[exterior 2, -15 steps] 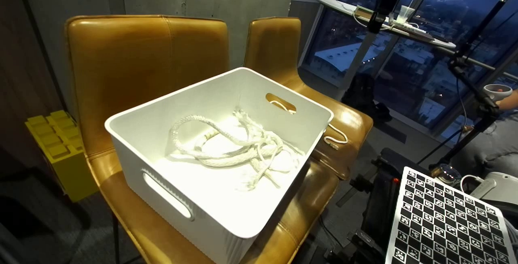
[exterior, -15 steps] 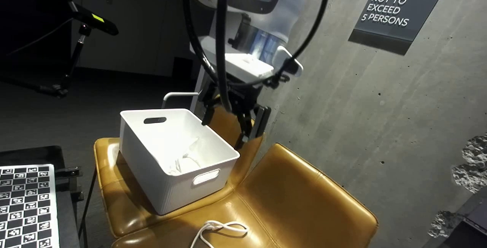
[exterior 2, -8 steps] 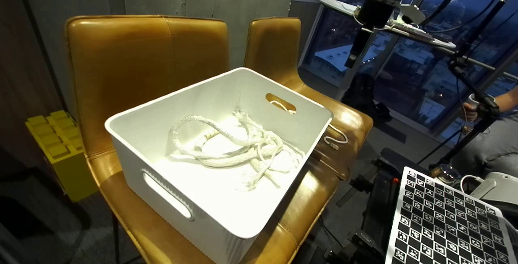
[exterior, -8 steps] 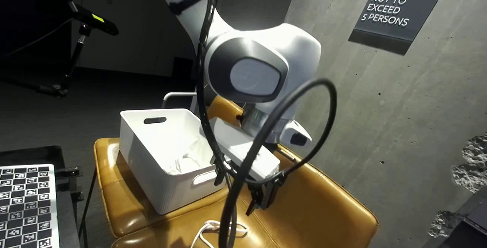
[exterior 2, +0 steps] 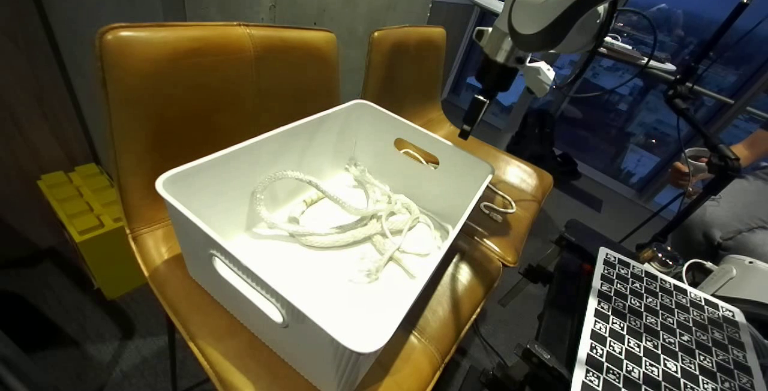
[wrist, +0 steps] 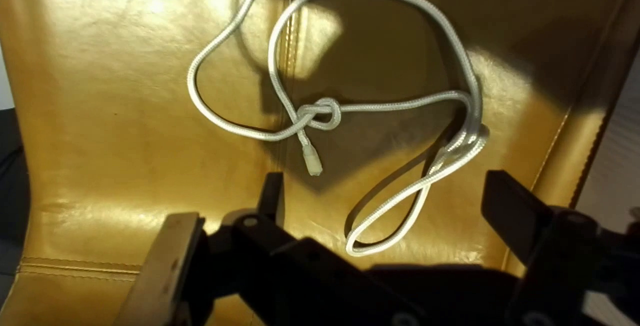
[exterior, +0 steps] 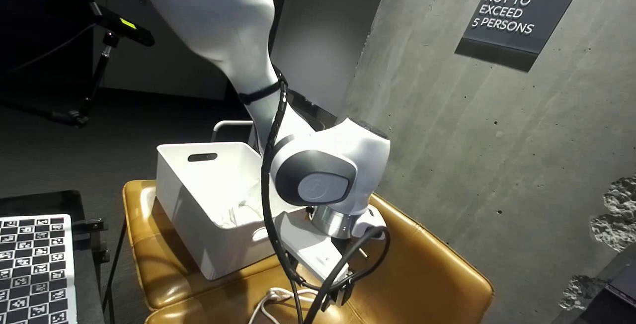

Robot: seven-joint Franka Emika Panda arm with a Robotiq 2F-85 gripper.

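In the wrist view my gripper (wrist: 384, 183) stands open, its two dark fingers wide apart with nothing held. Below it a thin white rope (wrist: 395, 107) lies on a tan leather chair seat (wrist: 125, 166). The rope has a knot, a capped end and a narrow loop; that loop shows between the fingers, apart from them. In an exterior view the gripper (exterior 2: 470, 121) hangs above this seat, just beyond the white bin (exterior 2: 300, 148). Part of the rope (exterior 2: 503, 205) shows past the bin's corner. From the opposite camera, the arm and cables mostly hide the fingers.
Thicker white rope (exterior 2: 336, 238) lies tangled inside the bin, which sits on a neighbouring chair. A concrete wall (exterior: 497, 165) rises behind the chairs. Patterned boards (exterior 2: 666, 325) stand nearby, along with a yellow block (exterior 2: 90, 223). Someone holds a controller (exterior 2: 696, 163) at the far side.
The arm has come down and across, from beside and above the bin to over the chair seat with the thin rope. My gripper has stayed open. The bin and ropes look unmoved.
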